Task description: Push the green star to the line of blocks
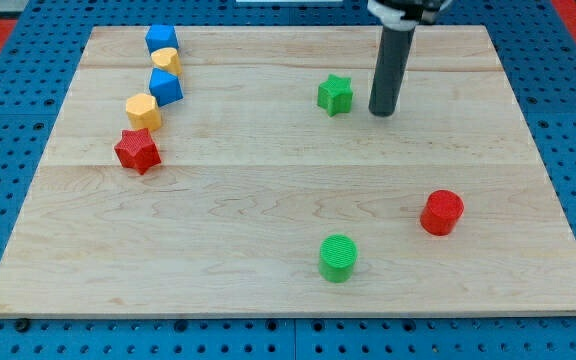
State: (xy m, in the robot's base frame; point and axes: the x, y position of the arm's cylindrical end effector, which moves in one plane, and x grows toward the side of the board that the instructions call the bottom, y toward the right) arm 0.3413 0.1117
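The green star (335, 94) lies on the wooden board (268, 230), right of centre near the view's top. My tip (382, 112) stands just to the star's right, a small gap apart. The line of blocks runs down the view's upper left: a blue cube (161, 39), a yellow block (167, 60), a blue triangle (165, 87), a yellow hexagon (143, 110) and a red star (137, 151).
A red cylinder (441, 212) stands at the view's right. A green cylinder (338, 257) stands near the board's bottom edge, right of centre. Blue pegboard surrounds the board.
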